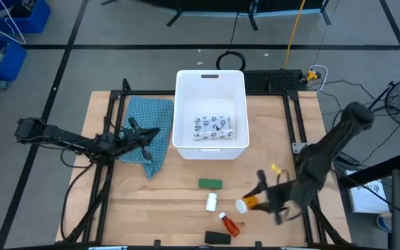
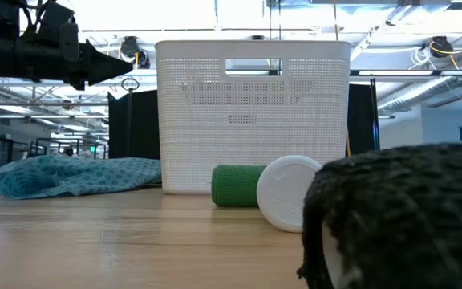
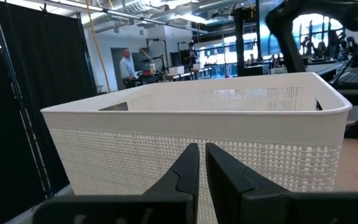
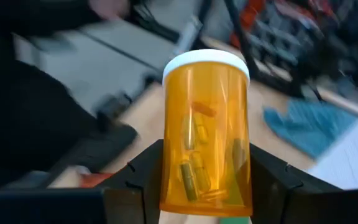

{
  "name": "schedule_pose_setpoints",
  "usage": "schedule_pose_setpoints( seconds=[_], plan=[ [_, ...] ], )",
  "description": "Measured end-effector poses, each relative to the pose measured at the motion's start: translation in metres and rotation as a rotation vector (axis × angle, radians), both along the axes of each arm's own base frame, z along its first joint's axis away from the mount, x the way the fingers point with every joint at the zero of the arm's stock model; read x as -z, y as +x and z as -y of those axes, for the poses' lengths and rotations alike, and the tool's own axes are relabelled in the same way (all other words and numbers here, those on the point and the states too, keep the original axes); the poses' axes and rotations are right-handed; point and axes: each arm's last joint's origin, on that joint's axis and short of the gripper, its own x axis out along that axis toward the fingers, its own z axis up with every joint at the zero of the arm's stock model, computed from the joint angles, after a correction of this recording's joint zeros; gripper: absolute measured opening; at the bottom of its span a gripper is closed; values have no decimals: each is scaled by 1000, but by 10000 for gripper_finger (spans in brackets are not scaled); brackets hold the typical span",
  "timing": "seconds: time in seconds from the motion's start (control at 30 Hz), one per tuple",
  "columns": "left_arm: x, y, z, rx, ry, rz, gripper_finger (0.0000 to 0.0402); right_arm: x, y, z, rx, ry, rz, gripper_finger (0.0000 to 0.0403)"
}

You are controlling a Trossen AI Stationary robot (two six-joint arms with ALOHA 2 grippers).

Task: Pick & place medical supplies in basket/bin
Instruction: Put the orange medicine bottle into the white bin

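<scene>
My right gripper (image 1: 259, 198) hangs over the table's near right part, shut on an amber pill bottle (image 4: 207, 130) with a white cap (image 4: 206, 62). The white bin (image 1: 210, 82) stands at the middle far side, a speckled white pouch (image 1: 212, 127) lying on its floor. On the table in front of the bin lie a green block (image 1: 210, 183), a small white bottle (image 1: 212, 202), an orange-red bottle (image 1: 229, 223) and a black oblong (image 1: 218, 238). My left gripper (image 1: 151, 134) waits shut over the teal cloth (image 1: 151, 114), beside the bin's left wall. My right gripper pinches the amber pill bottle's lower body (image 4: 169, 168) between its two fingers (image 4: 138, 177), one on each side. The fingers run along the bottle, and the capped end sticks out past the fingertips toward the table's left. The bottle is lifted clear of the table.
Black frame rails (image 1: 110, 173) run along the table's left and right sides. Blue crates (image 1: 5, 42) stand on the floor at the far left. In the low view the black oblong (image 2: 399, 217) fills the near right foreground.
</scene>
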Motion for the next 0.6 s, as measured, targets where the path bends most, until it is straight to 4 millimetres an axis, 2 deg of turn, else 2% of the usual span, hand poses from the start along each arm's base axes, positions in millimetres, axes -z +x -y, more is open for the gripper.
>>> schedule_pose_setpoints(
  seconds=[0.13, 0.23, 0.33, 0.47, 0.6],
  plan=[
    [0, 0, 0, 0, 1, 0, 31, -19, -27, 34, -125, 141, 122, 159],
    [0, 0, 0, 0, 0, 0, 31, -15, -40, 52, -209, 222, 249, 159],
    [0, 0, 0, 0, -2, 1, 31, 7, -51, 65, -226, 241, 306, 157],
    [1, 0, 0, 3, -16, 1, 31, 38, -61, 81, -104, 309, 385, 157],
    [2, 0, 0, 4, -19, -14, 31, 69, -69, 89, -57, 289, 411, 158]
  ],
)
